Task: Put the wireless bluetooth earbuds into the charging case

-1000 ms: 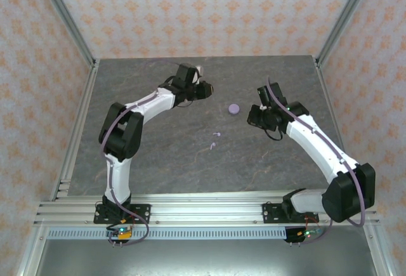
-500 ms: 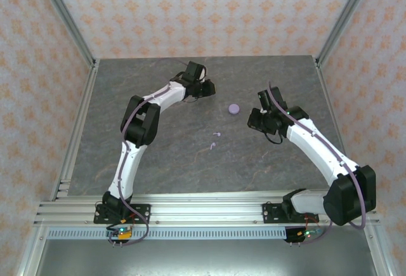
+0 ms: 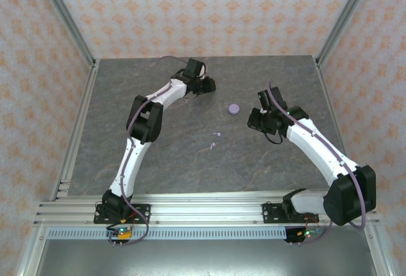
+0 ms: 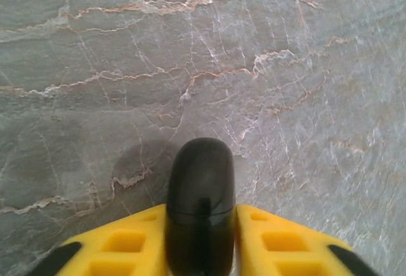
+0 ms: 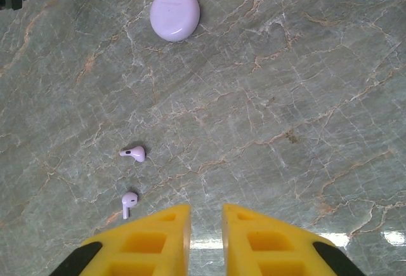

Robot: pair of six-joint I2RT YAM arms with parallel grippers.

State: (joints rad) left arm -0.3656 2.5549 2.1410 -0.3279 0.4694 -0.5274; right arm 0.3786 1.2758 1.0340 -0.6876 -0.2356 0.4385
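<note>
Two of the earbuds lie loose on the grey veined worktop [image 5: 304, 85], both pale lilac, each a small rounded head with a short stem. The farther lilac earbud [image 5: 134, 153] lies on its side, its stem pointing to the left in the right wrist view. The nearer lilac earbud [image 5: 129, 202] has its stem pointing back toward the camera. They lie near each other but do not touch. Both are ahead of the right gripper [image 5: 206, 216] and off to its left, apart from its yellow fingers, with the nearer one just beyond the left fingertip. That gripper's fingers stand almost together, with a narrow gap between them and nothing in it. Farther out along the same line rests the round lilac case [image 5: 175, 13], closed and flat on the stone, well apart from the earbuds. From above, the pair sits near the middle of the worktop, on the near side of the lilac case and between the two arms. It is nearer the right gripper than the left one, which is stretched toward the far side. In the left wrist view, the left gripper [image 4: 201, 207] has a glossy black case [image 4: 200, 174] between its yellow fingers. The case is seen edge-on and both fingers lie close against its sides, but I cannot tell whether they clamp it or only flank it.
</note>
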